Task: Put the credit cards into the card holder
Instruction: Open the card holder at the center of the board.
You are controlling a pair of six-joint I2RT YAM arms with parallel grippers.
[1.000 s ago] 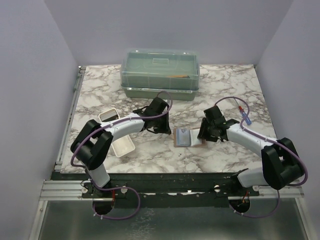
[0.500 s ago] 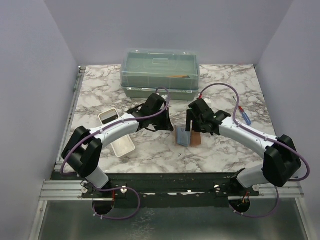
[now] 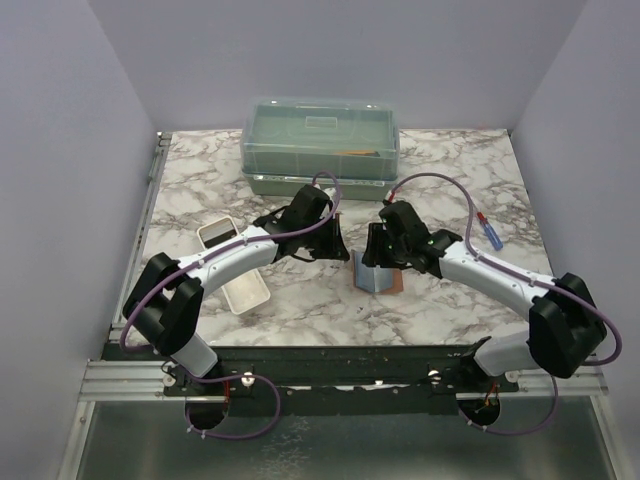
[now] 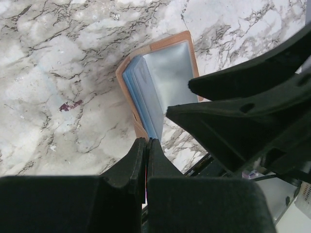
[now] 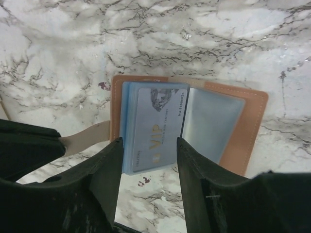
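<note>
Card holder [image 5: 245, 128] lies open on the marble desk [image 5: 218, 39], with a pale credit card [image 5: 158, 126] marked VIP in its bluish pockets. Right tool [image 5: 148, 145] has its fingers apart, straddling that card; contact is unclear. Left tool [image 4: 146, 145], fingers pressed together, grips the holder's brown strap.

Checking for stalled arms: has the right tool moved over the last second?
Yes. The right tool went left, from beside the card holder's right edge to above it, and slightly closer to the green box.
</note>
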